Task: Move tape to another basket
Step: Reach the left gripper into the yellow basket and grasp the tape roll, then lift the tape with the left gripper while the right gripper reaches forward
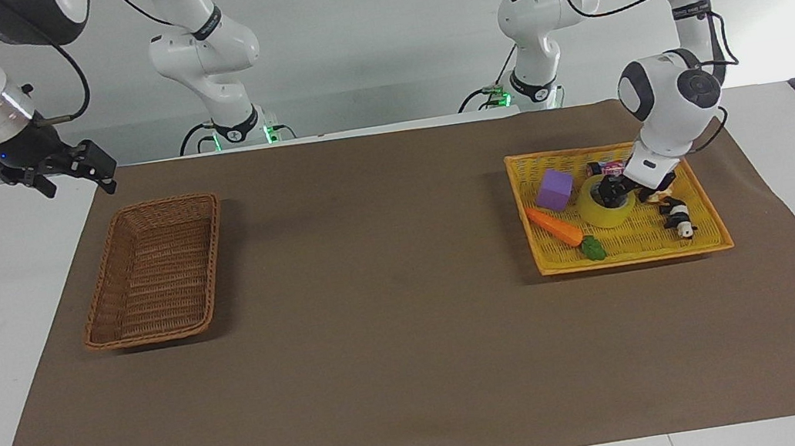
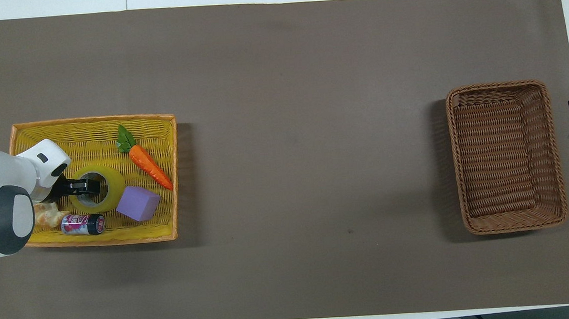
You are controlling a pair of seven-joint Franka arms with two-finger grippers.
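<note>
Left gripper point(image 1: 612, 191) is reaching down onto the tape point(image 1: 604, 210), with its dark fingertips at the roll's upper rim and central hole; whether the fingers are spread or closing on the wall cannot be told. The tape is lying flat, hole upward, inside the yellow basket point(image 1: 711, 238) at the left arm's end of the table, about midway between the robots' own edge and the opposite one.

To grip well, one finger is best placed inside the white core and the other outside the yellow wall, so the closing pinches the wall squarely. The wall looks smooth and slick, so a shallow pinch could slip; a deeper bite seems safer.

Crowding the roll are a purple block point(image 2: 138, 203) just beside it, a small can point(image 2: 83, 224) and a pale bread-like toy point(image 2: 48, 215) toward the robots, a carrot point(image 2: 149, 160) farther out, and a black-and-white toy point(image 1: 678, 218) near the basket's wall. A straight upward lift should be avoiding all of them.

The brown basket point(image 2: 558, 160) is sitting well apart, toward the right arm's end of the table. Right gripper point(image 1: 67, 167) is waiting in the air near that end's corner, fingers visibly apart.
</note>
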